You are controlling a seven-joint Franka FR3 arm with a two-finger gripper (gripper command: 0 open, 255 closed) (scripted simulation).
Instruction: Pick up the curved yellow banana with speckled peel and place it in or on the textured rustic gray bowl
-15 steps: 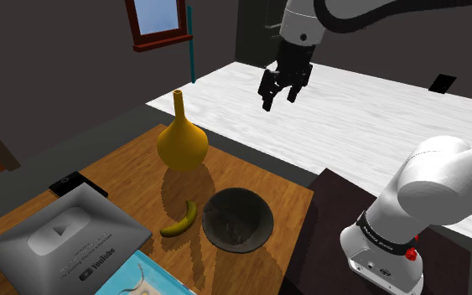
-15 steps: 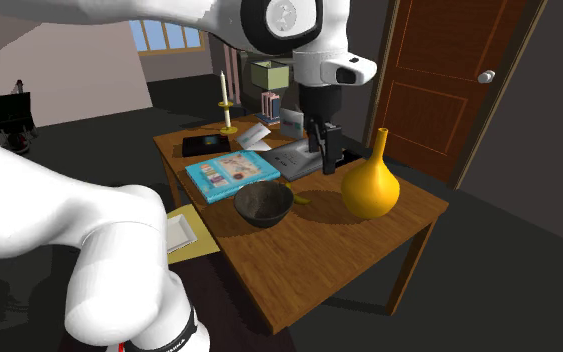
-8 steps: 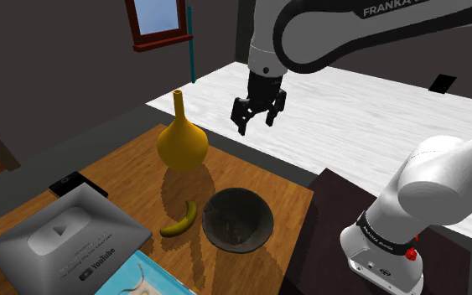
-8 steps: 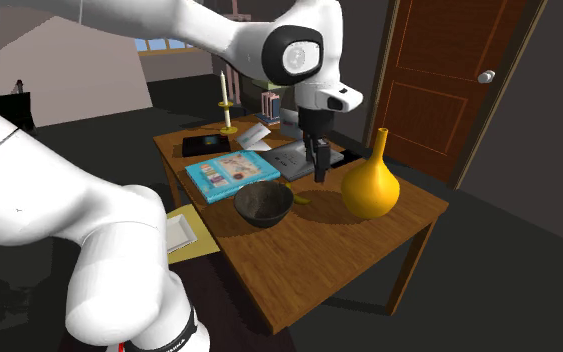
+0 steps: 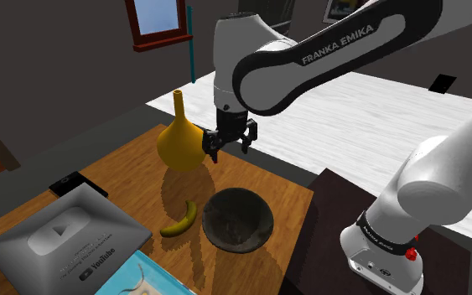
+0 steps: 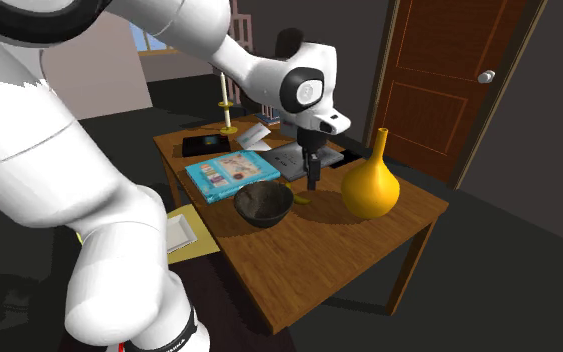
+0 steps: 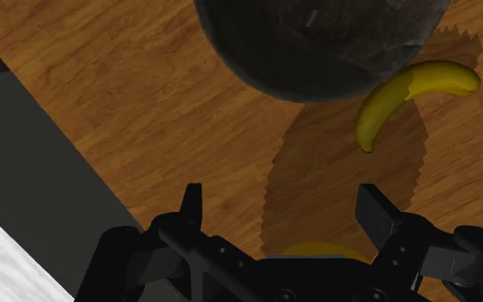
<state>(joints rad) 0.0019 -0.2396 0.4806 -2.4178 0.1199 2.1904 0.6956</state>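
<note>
The banana (image 5: 180, 219) lies flat on the wooden bench (image 5: 125, 172), just beside the dark bowl (image 5: 237, 221), on the shoulder view's left of it. A grey plaque (image 5: 66, 239) lies on the banana's other side. The jaws stand open and empty, hanging above the bench by the yellow vase (image 5: 181, 144), clear of banana and bowl. In the wrist view both lie ahead of the parted fingers (image 7: 192, 206).

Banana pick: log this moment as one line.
phase: pre-grasp | gripper: open, empty, above table by yellow vase | banana: on table beside bowl, not grasped
</note>
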